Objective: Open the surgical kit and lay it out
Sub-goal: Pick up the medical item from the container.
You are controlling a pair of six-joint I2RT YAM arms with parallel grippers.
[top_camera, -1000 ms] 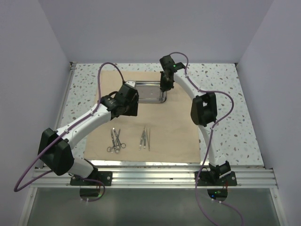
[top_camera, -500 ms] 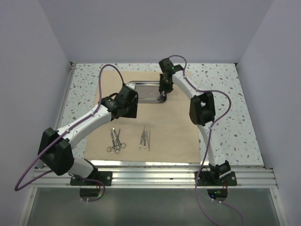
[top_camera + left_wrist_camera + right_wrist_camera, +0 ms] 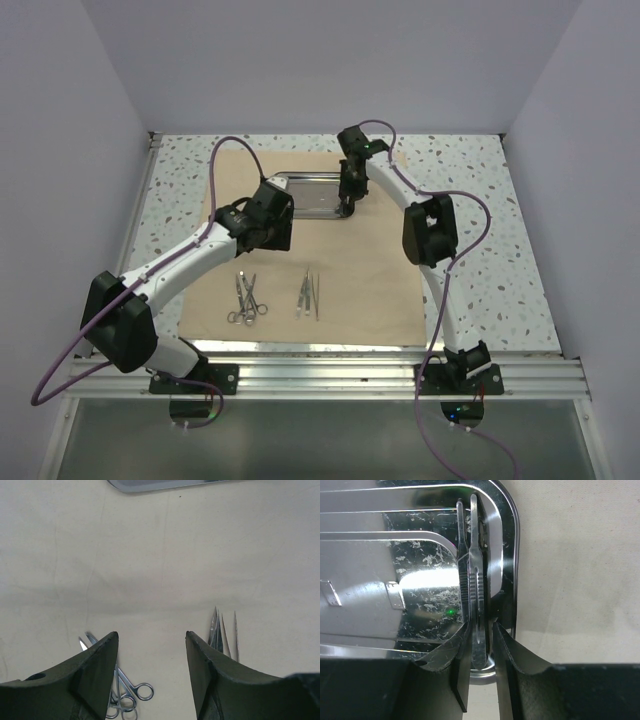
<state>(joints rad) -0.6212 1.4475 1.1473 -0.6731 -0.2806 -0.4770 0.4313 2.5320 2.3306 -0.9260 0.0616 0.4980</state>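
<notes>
The tan cloth wrap (image 3: 365,270) lies spread flat on the table. The shiny steel tray (image 3: 305,200) sits on its far part. My right gripper (image 3: 347,200) reaches down into the tray's right end. In the right wrist view its jaws (image 3: 481,622) are closed in on silver tweezers (image 3: 476,580) that lie along the tray's right rim (image 3: 512,555). Scissor-like forceps (image 3: 245,300) and more tweezers (image 3: 308,296) lie on the near part of the cloth. My left gripper (image 3: 277,222) hovers open and empty above the cloth (image 3: 150,580), between the forceps (image 3: 142,691) and tweezers (image 3: 220,630).
The cloth rests on a speckled tabletop (image 3: 480,200) enclosed by pale walls. Purple cables loop from both arms. A metal rail (image 3: 320,365) runs along the near edge. The tray's near edge (image 3: 150,484) shows at the top of the left wrist view.
My right gripper has moved down into the tray's right end, onto the tweezers. The left arm has hardly moved.
</notes>
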